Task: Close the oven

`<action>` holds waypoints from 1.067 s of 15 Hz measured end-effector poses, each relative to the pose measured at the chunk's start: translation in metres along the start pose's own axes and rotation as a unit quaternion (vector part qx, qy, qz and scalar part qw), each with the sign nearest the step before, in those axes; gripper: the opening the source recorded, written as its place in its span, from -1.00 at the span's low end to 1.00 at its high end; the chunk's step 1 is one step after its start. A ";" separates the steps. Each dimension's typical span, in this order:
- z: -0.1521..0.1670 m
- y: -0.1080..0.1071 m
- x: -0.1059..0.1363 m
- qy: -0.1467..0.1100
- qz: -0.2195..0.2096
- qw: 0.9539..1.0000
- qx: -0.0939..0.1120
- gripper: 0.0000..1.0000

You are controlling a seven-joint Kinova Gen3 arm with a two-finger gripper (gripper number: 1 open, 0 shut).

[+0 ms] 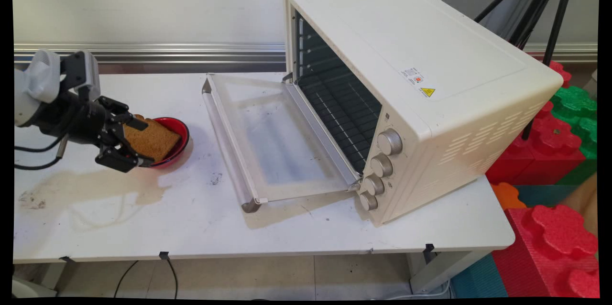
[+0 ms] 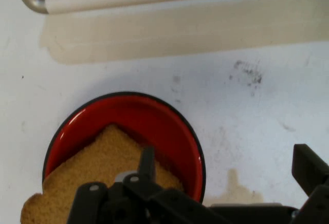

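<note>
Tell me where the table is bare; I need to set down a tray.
Bare table runs along the near edge, in front of the red bowl and the oven door. A strip lies between bowl and door. The right side is crowded by the oven.

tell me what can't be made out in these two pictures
- Bread: its near corner is hidden by the gripper in the main view, and cut off by the bottom edge in the hand view.
- Bowl: its near rim is hidden behind the gripper's linkage in the hand view.
- Oven: the labels by its knobs are too small to read in the main view.
</note>
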State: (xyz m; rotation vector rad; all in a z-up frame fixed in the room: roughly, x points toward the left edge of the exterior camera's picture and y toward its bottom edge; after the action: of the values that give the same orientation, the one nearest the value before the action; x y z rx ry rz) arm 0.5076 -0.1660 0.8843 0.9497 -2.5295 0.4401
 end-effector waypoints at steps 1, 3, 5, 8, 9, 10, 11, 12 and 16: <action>-0.001 -0.001 0.001 0.002 0.000 1.000 -0.002 1.00; -0.003 -0.004 0.005 0.007 -0.001 1.000 -0.007 1.00; -0.002 -0.007 0.008 0.011 -0.003 1.000 -0.009 1.00; 0.003 -0.010 0.013 0.016 -0.007 1.000 -0.011 1.00; 0.005 -0.010 0.014 0.017 -0.008 1.000 -0.012 1.00; 0.009 -0.010 0.015 0.019 -0.010 1.000 -0.013 1.00; 0.012 -0.010 0.015 0.020 -0.011 1.000 -0.014 1.00; 0.017 -0.010 0.017 0.022 -0.012 1.000 -0.015 1.00; 0.037 -0.008 0.019 0.026 -0.015 0.999 -0.021 1.00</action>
State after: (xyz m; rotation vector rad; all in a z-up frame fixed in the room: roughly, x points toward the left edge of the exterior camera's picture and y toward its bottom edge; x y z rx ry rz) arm 0.4904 -0.1980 0.8627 0.9474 -2.4654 0.3957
